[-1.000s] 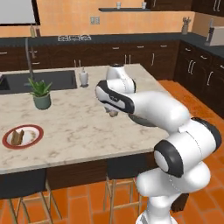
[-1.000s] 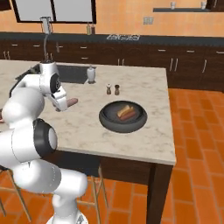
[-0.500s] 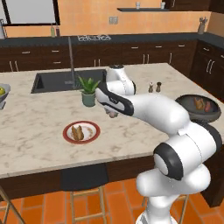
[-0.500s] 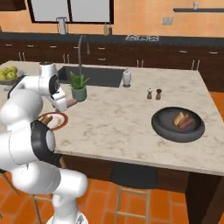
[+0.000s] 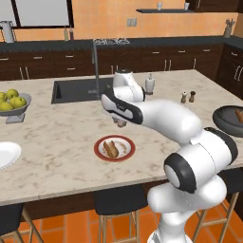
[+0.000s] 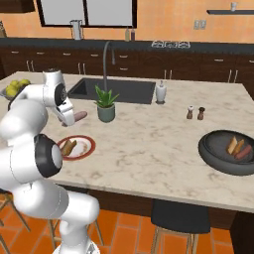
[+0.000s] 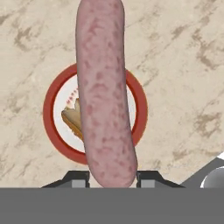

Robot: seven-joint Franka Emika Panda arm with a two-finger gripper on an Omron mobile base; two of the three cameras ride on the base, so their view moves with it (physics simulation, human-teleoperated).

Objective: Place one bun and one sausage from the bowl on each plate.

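Between the fingers (image 7: 109, 179) a sausage (image 7: 105, 92) is gripped by one end, its long axis running straight out away from the fingertips. Beyond the sausage, on the bench (image 5: 66, 142), the plate (image 7: 52, 109) is seen, with a bun (image 7: 72, 120) on it. The arm is held bent over the bench, the hand pointed down toward the plate. The bowl (image 6: 218, 154) lies well apart.

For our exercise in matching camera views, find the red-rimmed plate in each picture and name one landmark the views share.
Left base view: the plate lies centre-left on the counter, below the gripper.
Right base view: the plate lies at left, beside the robot's arm.
Hand view: the plate sits in the middle, partly behind the sausage held in the jaws.
Shared landmark: the bun on the plate.
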